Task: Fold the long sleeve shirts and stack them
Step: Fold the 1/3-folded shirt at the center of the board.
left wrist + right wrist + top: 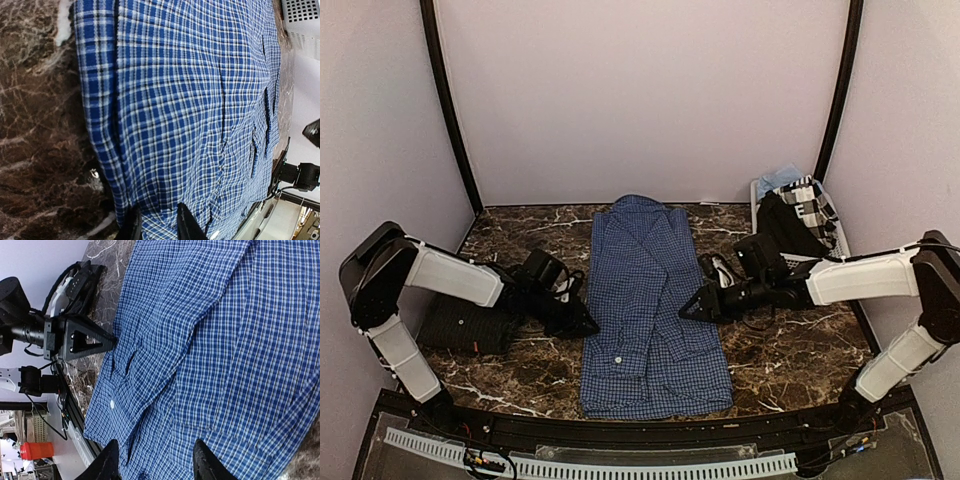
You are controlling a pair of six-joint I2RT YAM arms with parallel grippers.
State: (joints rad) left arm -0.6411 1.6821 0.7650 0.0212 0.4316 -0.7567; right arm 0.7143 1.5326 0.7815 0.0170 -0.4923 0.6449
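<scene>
The blue checked long sleeve shirt (650,300) lies flat mid-table, collar far, sleeves folded in over the body. It fills the left wrist view (190,100) and the right wrist view (225,340). My left gripper (582,322) is low at the shirt's left edge, open, with cloth showing between its fingertips (157,225). My right gripper (692,308) is at the shirt's right edge, part open over the cloth (156,462). The near-black shirt (460,325) lies folded at the left under my left arm, its orange tag (478,347) showing.
A white slatted basket (757,192) stands at the back right with several garments piled in it, including a black-and-white checked one (812,212). The table is dark brown marble (800,350). Purple walls close in the back and both sides.
</scene>
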